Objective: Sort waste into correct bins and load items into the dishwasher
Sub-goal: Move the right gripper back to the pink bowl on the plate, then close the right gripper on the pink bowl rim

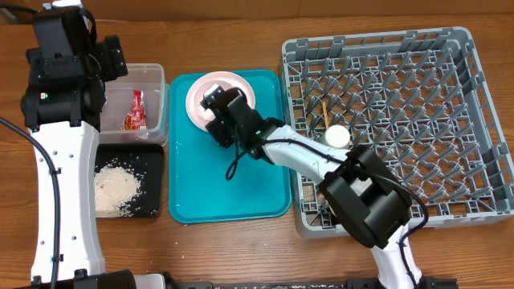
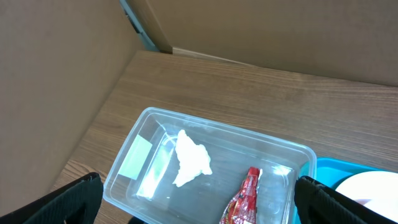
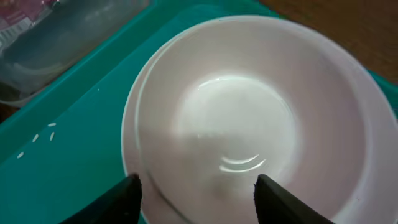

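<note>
Teal tray (image 1: 233, 193) sits mid-bench (image 1: 241, 249), and at its twelve o'clock end the white bowl (image 3: 249, 124) rests on the pale pink plate (image 1: 190, 100). The right tool (image 3: 199, 199) hovers over the bowl's rim, its fingers part-way apart and gripping nothing. At ten o'clock the left tool (image 2: 199, 205) hangs fully spread and empty above the clear tub (image 1: 161, 72), which holds the tissue wad (image 2: 189, 163) and red wrapper (image 1: 135, 112). Rice (image 1: 115, 189) lies in the black tray (image 1: 152, 160) at eight o'clock; at three o'clock the grey rack (image 1: 474, 120) holds a white cup (image 1: 337, 137) and chopsticks (image 1: 324, 112).
</note>
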Controlling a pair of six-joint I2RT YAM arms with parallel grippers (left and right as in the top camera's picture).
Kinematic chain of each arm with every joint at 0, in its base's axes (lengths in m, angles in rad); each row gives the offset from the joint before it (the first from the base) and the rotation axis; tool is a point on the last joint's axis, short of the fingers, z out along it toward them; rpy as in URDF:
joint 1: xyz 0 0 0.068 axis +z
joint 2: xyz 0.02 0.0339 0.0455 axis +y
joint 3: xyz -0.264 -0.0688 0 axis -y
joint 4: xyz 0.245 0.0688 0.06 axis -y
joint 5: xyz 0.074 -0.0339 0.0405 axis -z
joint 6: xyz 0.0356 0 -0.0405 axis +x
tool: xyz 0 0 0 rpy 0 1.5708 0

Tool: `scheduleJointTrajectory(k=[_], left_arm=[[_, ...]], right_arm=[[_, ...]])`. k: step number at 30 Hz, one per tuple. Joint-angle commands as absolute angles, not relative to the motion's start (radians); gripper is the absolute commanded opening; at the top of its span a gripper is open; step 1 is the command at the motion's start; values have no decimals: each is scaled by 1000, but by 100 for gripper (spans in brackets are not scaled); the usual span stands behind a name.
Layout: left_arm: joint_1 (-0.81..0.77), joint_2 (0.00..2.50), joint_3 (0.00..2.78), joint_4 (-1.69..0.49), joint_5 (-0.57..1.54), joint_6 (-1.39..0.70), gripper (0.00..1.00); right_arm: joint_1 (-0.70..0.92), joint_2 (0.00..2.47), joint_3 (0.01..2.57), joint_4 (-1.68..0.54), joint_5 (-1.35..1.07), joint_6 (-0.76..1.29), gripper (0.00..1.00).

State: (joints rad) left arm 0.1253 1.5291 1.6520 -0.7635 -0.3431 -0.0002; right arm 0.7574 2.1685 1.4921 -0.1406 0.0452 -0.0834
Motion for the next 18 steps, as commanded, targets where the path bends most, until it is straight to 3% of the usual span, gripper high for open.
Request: scheduleJointTrajectory(k=[1, 18], left_arm=[[124, 1530, 1665, -759, -339, -11, 100], [124, 1530, 1665, -759, -339, -11, 100]], right_arm=[[739, 2164, 1505, -124, 55, -88, 56], [745, 2170, 1505, -80, -66, -325, 54]])
